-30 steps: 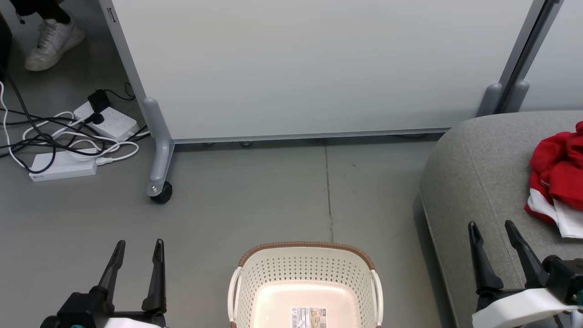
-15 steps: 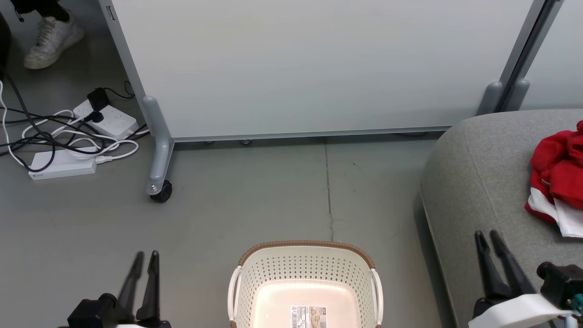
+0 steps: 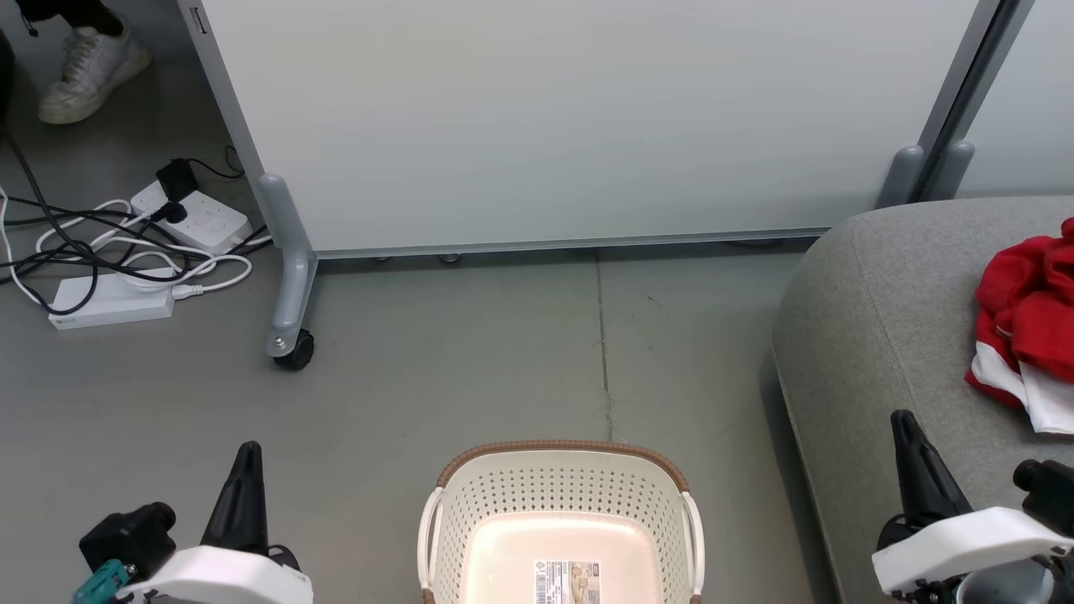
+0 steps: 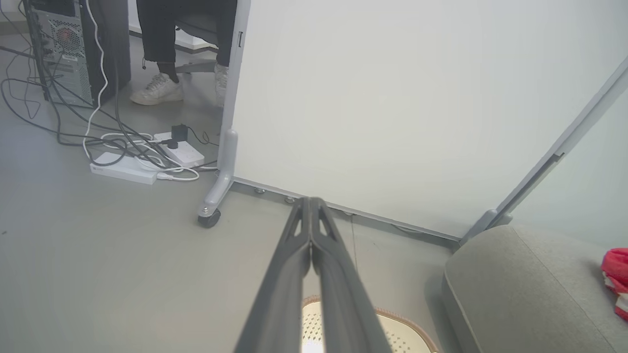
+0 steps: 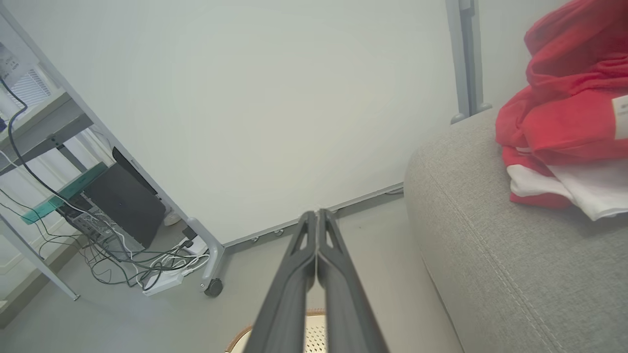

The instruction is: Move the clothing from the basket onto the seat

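Observation:
The white basket [image 3: 560, 470] with its brown rim stands on the floor at the bottom centre, nothing inside but a barcode label on its bottom; part of its rim [image 4: 392, 316] shows in the left wrist view. The red and white clothing [image 3: 1025, 319] lies bunched on the grey seat [image 3: 873, 319] at the right, and the clothing [image 5: 564, 113] also rests on the seat [image 5: 490, 245] in the right wrist view. My left gripper [image 3: 248, 453] hangs shut and empty left of the basket. My right gripper [image 3: 902, 421] is shut and empty over the seat's front corner. Both fingertip pairs press together [image 4: 310, 202] [image 5: 316, 214].
A white wheeled partition [image 3: 570, 126] stands behind the basket, its caster [image 3: 295, 349] at the left. Power strips and tangled cables [image 3: 126, 252] lie on the floor at far left, beside a person's white shoe [image 3: 88, 63]. A computer tower [image 4: 64, 49] stands farther back.
Both grippers have closed from wide open to fully shut, with nothing between their fingers. The camera view shifted slightly; basket and clothing stay put.

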Controlling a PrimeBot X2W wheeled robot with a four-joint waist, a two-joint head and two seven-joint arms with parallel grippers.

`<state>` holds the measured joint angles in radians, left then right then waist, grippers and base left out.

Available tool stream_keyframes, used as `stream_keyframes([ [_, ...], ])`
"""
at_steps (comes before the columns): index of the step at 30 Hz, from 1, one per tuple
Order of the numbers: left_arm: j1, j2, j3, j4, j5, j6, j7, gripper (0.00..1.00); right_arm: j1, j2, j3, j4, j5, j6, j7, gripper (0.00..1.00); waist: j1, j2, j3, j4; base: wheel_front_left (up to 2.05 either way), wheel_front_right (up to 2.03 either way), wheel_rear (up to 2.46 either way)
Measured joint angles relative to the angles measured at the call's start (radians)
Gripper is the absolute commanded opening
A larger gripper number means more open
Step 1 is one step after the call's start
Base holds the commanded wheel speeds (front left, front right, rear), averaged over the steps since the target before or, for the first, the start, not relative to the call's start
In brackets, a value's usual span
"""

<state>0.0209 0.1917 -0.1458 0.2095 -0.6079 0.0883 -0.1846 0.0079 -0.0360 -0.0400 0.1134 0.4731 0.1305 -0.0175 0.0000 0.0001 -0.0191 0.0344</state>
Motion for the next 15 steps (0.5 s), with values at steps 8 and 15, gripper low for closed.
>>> stream_keyframes([
  [8,-0.058,-0.017,0.034,0.047,-0.106,-0.026,0.037,0.00,-0.051,0.000,-0.014,0.051,0.123,0.000,0.009,0.00,0.0000,0.0000,0.003,-0.003,0.00,0.00,0.00],
  [15,-0.105,-0.029,0.062,0.087,-0.195,-0.045,0.067,0.00,-0.092,-0.001,-0.021,0.096,0.224,0.000,0.018,0.00,0.0000,0.0000,0.006,-0.005,0.00,0.00,0.00],
])
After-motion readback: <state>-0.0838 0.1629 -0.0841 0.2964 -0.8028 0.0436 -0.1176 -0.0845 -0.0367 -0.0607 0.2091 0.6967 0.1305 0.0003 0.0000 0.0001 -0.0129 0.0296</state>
